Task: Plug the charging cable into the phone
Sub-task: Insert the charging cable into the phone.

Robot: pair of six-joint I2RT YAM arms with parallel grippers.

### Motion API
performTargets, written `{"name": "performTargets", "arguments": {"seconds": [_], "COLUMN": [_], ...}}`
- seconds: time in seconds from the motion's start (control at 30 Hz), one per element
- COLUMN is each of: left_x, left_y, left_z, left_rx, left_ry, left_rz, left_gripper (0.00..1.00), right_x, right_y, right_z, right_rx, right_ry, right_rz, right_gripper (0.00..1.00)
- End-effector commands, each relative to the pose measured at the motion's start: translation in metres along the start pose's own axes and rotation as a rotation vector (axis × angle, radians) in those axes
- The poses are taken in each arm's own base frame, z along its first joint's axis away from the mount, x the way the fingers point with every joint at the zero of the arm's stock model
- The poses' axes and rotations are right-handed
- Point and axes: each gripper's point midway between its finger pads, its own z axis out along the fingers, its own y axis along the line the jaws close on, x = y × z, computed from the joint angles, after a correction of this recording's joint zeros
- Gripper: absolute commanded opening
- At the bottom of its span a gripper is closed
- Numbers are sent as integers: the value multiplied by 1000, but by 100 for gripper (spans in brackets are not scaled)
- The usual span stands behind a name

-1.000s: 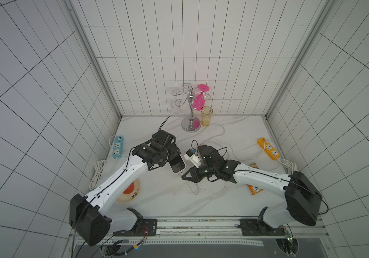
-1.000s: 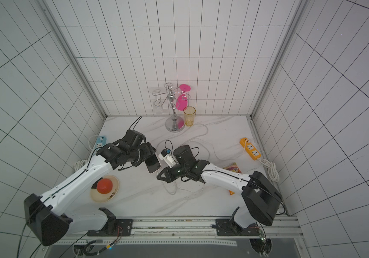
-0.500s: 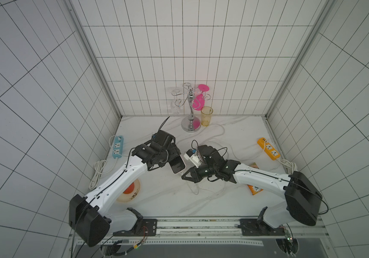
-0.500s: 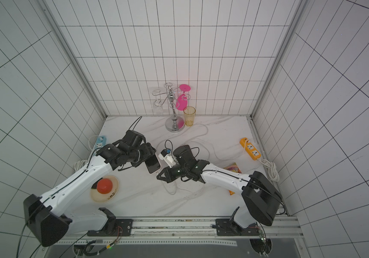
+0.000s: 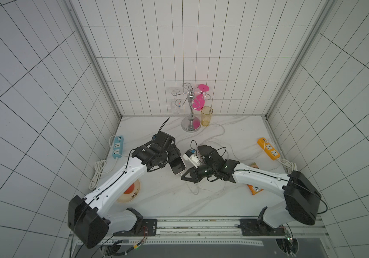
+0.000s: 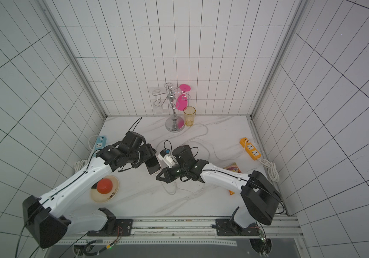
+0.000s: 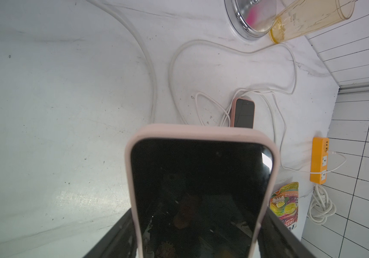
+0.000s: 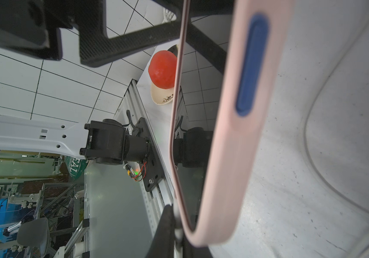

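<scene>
The phone (image 5: pixel 177 166) has a pink case and a dark screen. My left gripper (image 5: pixel 172 159) is shut on its sides and holds it above the table, tilted; in the left wrist view the phone (image 7: pixel 201 178) fills the space between the dark fingers (image 7: pixel 114 236). My right gripper (image 5: pixel 184 177) is shut on the white plug end of the charging cable (image 8: pixel 178 235), right against the phone's lower corner. The pink phone edge (image 8: pixel 228 134) has a blue slot. Loose charging cable (image 5: pixel 193 189) trails on the table below. Whether the plug sits in the port is hidden.
A second pink-cased phone (image 7: pixel 243 112) lies among white cables. A glass rack (image 5: pixel 191 111) and a yellow cup (image 5: pixel 206 116) stand at the back. An orange power strip (image 5: pixel 268 148) is at the right, a blue one (image 5: pixel 117 147) at the left. A plate (image 6: pixel 114 192) holds a red ball, and a snack packet (image 5: pixel 255 189) lies under the right arm.
</scene>
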Motion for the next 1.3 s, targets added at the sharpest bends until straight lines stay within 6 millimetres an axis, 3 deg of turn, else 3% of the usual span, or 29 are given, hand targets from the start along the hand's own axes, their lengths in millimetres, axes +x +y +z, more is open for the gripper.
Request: {"name": "performTargets", "arguments": {"seconds": [0.0,0.37,0.93,1.27], "left_x": [2,13,22,33], "left_y": [-16,-11,-12,-12], "left_z": [-8,-6,0,1], "left_rx": [77,78,69,91], "left_ry": [-2,30,58,110], "left_rz": [2,0,5,-15], "left_gripper": [0,0,0,0], "right_x": [-20,-36,-41,-58], "right_y": [8,-3,-6,-2], "right_z": [-1,-13,-13,-14], "right_rx": [-20,0,22,23], "right_ry": [-44,-82,-87,-115], "right_rz": [-33,-27,-61,-125], "right_gripper": [0,0,0,0]}}
